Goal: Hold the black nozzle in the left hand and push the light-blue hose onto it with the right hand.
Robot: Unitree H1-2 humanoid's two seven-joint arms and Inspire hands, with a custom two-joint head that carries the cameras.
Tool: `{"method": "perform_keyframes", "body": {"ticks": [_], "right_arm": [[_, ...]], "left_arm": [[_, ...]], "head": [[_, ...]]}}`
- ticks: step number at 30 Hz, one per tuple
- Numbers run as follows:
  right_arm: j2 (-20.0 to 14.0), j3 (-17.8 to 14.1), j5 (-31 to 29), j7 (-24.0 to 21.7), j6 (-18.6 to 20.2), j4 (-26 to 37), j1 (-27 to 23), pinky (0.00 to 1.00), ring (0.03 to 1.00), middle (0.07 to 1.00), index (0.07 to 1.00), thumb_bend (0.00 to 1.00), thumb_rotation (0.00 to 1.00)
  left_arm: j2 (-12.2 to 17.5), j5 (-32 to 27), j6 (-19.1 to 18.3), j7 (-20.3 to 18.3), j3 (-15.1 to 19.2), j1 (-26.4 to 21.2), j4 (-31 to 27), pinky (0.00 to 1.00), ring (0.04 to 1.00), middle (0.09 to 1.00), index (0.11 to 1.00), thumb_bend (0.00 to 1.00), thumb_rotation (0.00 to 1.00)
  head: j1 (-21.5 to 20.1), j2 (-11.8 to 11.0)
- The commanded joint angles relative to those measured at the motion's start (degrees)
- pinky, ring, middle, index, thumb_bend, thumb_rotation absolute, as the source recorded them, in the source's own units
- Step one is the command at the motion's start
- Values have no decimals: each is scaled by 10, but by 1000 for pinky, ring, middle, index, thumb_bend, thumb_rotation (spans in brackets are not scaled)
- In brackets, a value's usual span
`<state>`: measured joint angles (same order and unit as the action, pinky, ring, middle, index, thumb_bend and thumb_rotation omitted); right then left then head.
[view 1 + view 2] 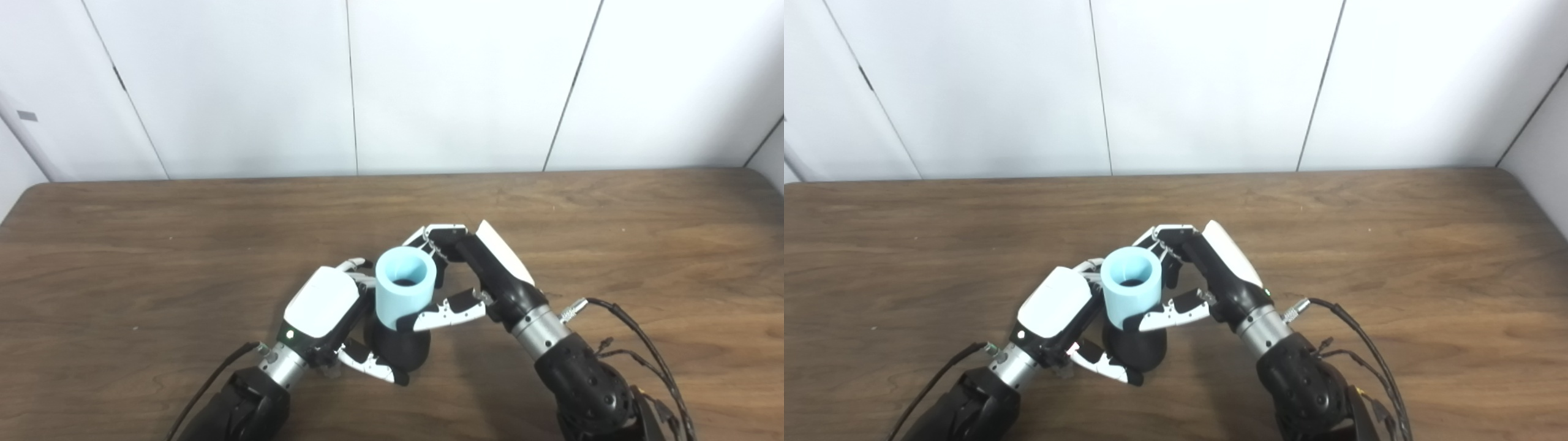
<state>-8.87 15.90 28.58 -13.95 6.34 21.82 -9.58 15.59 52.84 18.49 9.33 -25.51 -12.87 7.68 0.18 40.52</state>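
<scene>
Two hands meet near the table's [122,245] front edge: my left hand [321,303] grips the black nozzle [398,349], my right hand [471,269] clasps the light-blue hose [404,288], apparently seated on it; bare wood surrounds them.

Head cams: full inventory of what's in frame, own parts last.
light-blue hose: 1, light blue, short open-topped tube standing upright on the black nozzle, near table centre front.
black nozzle: 1, black, directly under the hose, its lower part showing below the tube.
table: 1, brown wood grain, fills the lower frame.
wall panels: white, behind the table's far edge.
cables: black, running off the right wrist.
left hand: 1, white and black, shut on the black nozzle.
right hand: 1, white and black, shut on the light-blue hose.
</scene>
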Motion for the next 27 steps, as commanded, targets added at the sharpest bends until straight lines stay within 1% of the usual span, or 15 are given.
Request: {"method": "perform_keyframes", "body": {"ticks": [1,5,6,7,8,9,11,12,13,14,15,17,19,25,27], "right_arm": [[-16,28,41,-18,-13,-6,5,240,308,424,528,521,0],[-21,36,56,-6,-10,1,2,235,313,424,527,521,0],[-19,34,54,-10,3,7,2,255,335,430,529,522,1],[-18,33,54,-18,21,15,1,303,386,456,544,609,55],[-18,32,55,-23,34,21,0,341,426,490,569,780,160],[-19,33,56,-33,52,30,-2,361,447,507,581,867,214],[-23,36,59,-50,76,40,-6,480,580,653,746,974,386],[-24,36,57,-56,84,43,-7,501,604,681,778,988,415],[-23,33,50,-62,93,45,-8,526,649,745,843,995,455],[-21,28,38,-67,102,47,-8,566,727,837,928,999,500],[-20,23,28,-70,107,48,-8,596,784,893,964,1000,524],[-13,11,2,-68,106,48,-7,688,878,964,993,1000,553],[-8,0,-24,-67,106,45,-6,761,921,991,999,1000,548],[-2,-12,-55,-68,116,44,-5,805,961,1000,1000,1000,534],[0,-14,-59,-63,113,42,-5,856,992,1000,1000,1000,542]], "left_arm": [[-12,-7,2,1,-18,42,24,827,469,469,498,523,0],[-12,-5,2,1,-19,41,24,822,469,470,496,523,0],[-12,-4,2,2,-19,41,24,821,469,470,497,523,0],[-12,-5,3,2,-19,41,24,821,469,469,497,523,0],[-12,-6,3,2,-19,41,24,820,468,469,498,523,0],[-12,-7,2,0,-19,41,24,820,468,469,498,523,0],[-12,-8,3,-2,-19,41,23,817,468,473,494,523,0],[-12,-8,3,0,-19,41,25,816,468,474,492,523,0],[-12,-7,4,2,-19,41,26,812,468,473,493,523,0],[-12,-6,5,4,-19,40,28,807,468,470,497,523,0],[-12,-5,5,5,-19,40,29,804,468,468,499,523,0],[-12,-5,5,5,-19,40,29,803,470,467,502,522,0],[-12,-7,4,1,-19,40,28,807,471,467,501,522,0],[-12,-9,4,-1,-19,40,28,822,473,472,496,523,0],[-13,-9,5,2,-19,40,29,822,471,474,493,523,0]], "head": [[0,1],[1,-1],[0,-1],[0,-1],[-1,-1],[-1,-1],[0,-2],[0,-1],[0,-2],[0,-2],[0,-2],[0,-2],[0,-3],[0,-3],[0,-3]]}}
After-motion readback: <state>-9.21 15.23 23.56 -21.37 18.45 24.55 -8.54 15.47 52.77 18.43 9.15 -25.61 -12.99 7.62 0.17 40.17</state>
